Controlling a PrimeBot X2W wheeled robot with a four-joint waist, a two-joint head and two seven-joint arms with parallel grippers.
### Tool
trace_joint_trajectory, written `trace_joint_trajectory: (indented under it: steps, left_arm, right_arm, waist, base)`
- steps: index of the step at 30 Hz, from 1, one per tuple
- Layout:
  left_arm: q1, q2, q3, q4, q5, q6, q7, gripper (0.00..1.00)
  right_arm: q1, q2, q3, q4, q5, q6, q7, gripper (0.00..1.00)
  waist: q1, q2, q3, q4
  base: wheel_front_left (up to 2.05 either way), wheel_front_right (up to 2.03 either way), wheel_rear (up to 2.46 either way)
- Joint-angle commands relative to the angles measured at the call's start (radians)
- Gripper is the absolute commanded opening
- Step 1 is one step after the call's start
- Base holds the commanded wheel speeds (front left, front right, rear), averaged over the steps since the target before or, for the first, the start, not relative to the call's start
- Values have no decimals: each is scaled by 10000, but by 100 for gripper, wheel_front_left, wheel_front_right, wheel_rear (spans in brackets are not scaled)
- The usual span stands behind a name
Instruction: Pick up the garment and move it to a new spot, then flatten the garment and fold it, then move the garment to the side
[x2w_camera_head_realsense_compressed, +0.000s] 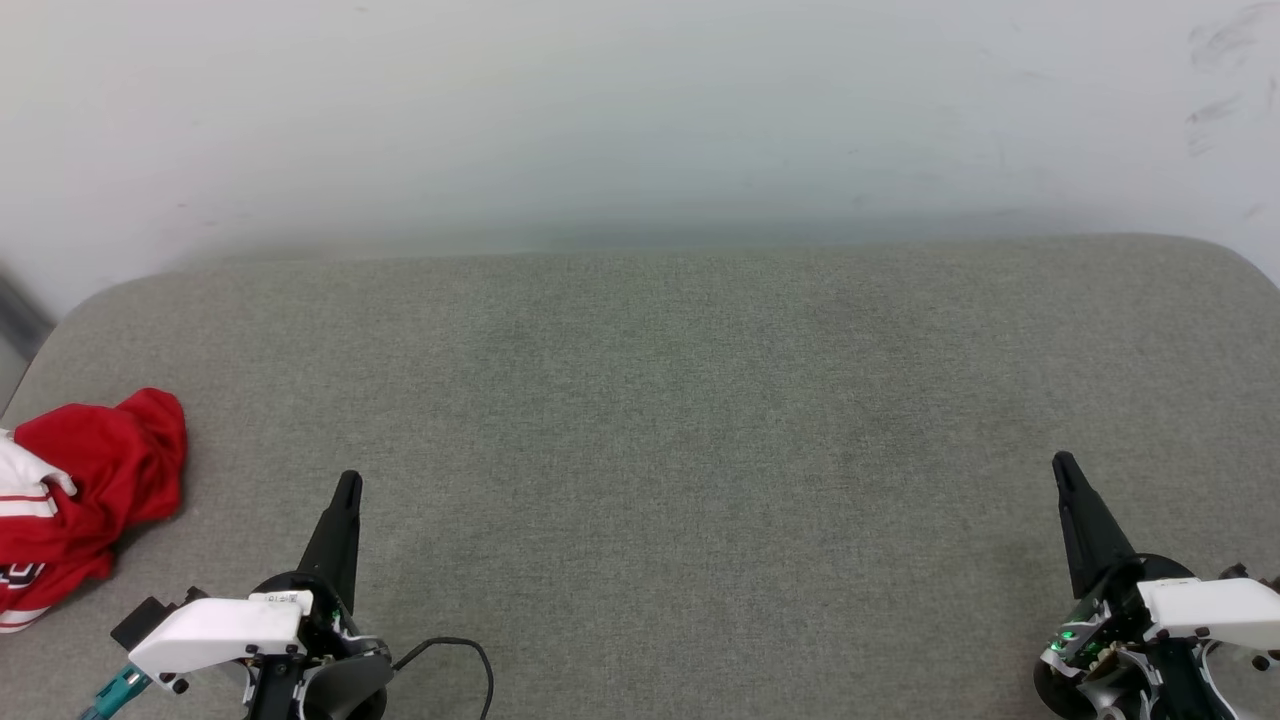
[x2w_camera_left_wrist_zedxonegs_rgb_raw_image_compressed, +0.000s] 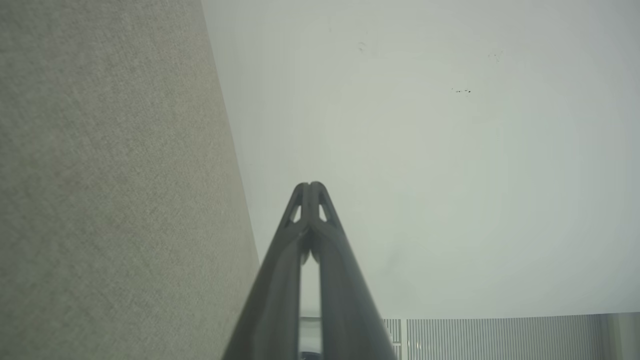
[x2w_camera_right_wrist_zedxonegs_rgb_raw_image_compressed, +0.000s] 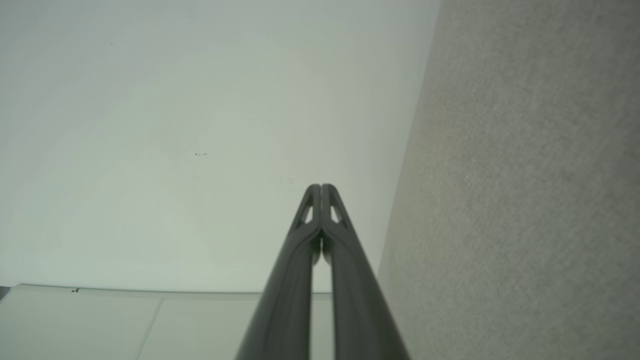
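**Garment and tools at the start of the pick-up.** The garment (x2w_camera_head_realsense_compressed: 95, 480), a red jersey with white striped trim, lies in a crumpled heap at the left edge of the grey counter (x2w_camera_head_realsense_compressed: 650, 420) and is partly cut off in the head view. It is neither spread nor folded, so the pick-up appears not yet begun. The left tool (x2w_camera_head_realsense_compressed: 346, 485) is just right of the garment and nearer the robot. Its fingers are pressed together on nothing and point toward the wall (x2w_camera_head_realsense_compressed: 640, 120). The right tool (x2w_camera_head_realsense_compressed: 1062, 465), far across the counter from the garment, is likewise closed and empty. Both seem parked at rest. The wide stretch of counter right of the garment is presumably where it will be flattened.
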Motion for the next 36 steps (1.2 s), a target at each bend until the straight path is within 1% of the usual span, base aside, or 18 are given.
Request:
trace_joint_trajectory:
  steps: [1,36]
  left_arm:
    - [-58,-13,16,-10,7,-20,16,0]
    - [-58,-13,16,-11,7,-20,15,0]
  right_arm:
    - [-124,46,5,6,-43,-3,8,0]
    - [-124,45,6,6,-42,-3,6,0]
  waist:
    - [0,0,0,0]
    - [0,0,0,0]
  base:
    - [0,0,0]
    - [0,0,0]
